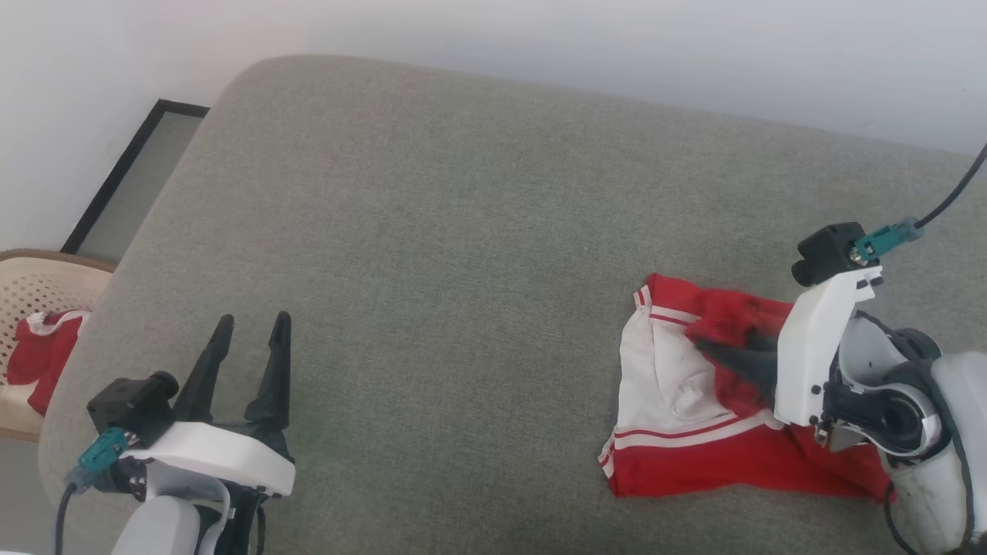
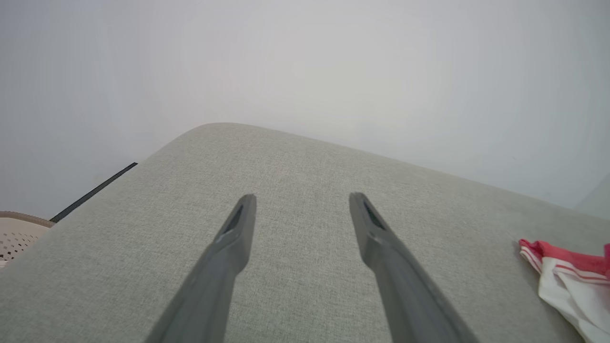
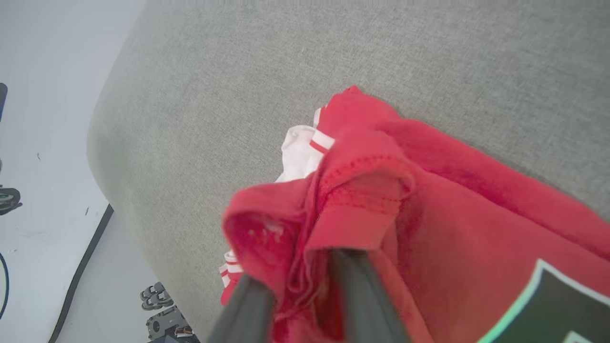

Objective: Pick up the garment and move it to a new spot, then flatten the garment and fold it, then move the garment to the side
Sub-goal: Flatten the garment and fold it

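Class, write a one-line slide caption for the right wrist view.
Right gripper tucked into a bunched red shirt on a grey cushion.

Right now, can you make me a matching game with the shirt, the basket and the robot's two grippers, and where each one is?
1 shirt
2 basket
3 left gripper
4 right gripper

a poking into red cloth
b open over bare cushion
c bunched on the cushion's right side
d off the cushion's left edge

Pairs: 1-c, 2-d, 3-b, 4-a
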### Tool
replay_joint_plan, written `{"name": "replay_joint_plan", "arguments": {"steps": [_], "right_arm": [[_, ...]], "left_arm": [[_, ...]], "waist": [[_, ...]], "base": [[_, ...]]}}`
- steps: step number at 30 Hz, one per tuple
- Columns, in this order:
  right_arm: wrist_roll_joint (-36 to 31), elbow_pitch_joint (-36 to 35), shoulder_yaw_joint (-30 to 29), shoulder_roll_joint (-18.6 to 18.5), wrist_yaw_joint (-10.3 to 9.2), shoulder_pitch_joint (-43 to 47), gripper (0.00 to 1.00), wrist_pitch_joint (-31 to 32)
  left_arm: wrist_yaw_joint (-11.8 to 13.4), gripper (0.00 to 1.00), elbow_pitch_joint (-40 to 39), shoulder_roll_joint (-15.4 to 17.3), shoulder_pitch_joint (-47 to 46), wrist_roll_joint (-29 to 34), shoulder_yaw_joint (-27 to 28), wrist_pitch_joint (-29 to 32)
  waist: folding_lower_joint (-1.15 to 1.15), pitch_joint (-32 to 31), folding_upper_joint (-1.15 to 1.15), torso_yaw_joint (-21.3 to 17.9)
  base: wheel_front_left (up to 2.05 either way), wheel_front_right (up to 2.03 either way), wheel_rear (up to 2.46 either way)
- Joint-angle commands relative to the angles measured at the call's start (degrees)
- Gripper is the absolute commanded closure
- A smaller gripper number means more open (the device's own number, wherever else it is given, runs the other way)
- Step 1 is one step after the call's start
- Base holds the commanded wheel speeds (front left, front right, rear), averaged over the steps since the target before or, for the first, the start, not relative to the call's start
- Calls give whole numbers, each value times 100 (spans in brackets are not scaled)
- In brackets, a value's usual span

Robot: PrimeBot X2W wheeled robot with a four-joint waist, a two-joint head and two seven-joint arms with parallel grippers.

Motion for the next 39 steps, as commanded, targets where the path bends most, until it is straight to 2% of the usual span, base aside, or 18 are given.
{"name": "replay_joint_plan", "arguments": {"steps": [1,14,27,39], "right_arm": [[62,2,30,6,-3,-71,0,-46],[107,-309,-449,-355,-3,246,0,-757],[-237,-168,-1166,-598,-3,1022,0,-2417],[-607,-149,-1204,-758,-3,1810,0,-3852]], "left_arm": [[-31,0,20,10,-16,49,36,-26],[-69,0,-83,198,295,-47,259,-25],[-3,0,-233,413,693,27,526,-26],[-45,0,-251,417,1051,100,801,-26]], "waist": [[0,-36,0,-33],[0,-334,0,-579],[0,-611,0,-1349],[0,-910,0,-1611]], "base": [[0,0,0],[0,0,0],[0,0,0],[0,0,0]]}}
